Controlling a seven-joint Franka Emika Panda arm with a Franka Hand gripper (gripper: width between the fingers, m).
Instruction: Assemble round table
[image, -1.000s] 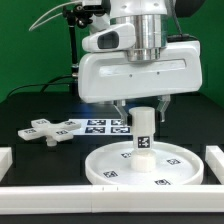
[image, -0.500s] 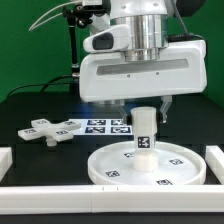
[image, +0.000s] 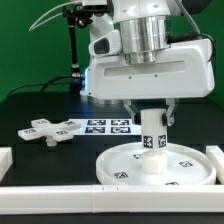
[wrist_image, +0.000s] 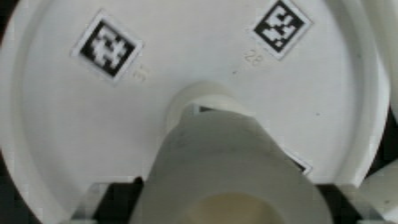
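The large rimmed round disc (image: 160, 166) lies flat on the black table near the front. The thick tagged cylinder leg (image: 153, 138) stands upright on the disc's centre. My gripper (image: 150, 112) is shut on the leg's upper part, fingers on both sides. In the wrist view the leg (wrist_image: 214, 160) fills the middle, with the disc (wrist_image: 160, 50) and two of its tags behind it. The cross-shaped foot (image: 47, 129) lies on the table at the exterior view's left, apart from the disc.
The marker board (image: 108, 125) lies on the table behind the disc. Long white border rails run along the front (image: 100, 198) and at the exterior view's right (image: 216, 160) and left (image: 4, 158).
The arm, the leg and the disc have shifted together toward the exterior view's right. The gripper stays shut on the leg. The foot has not moved.
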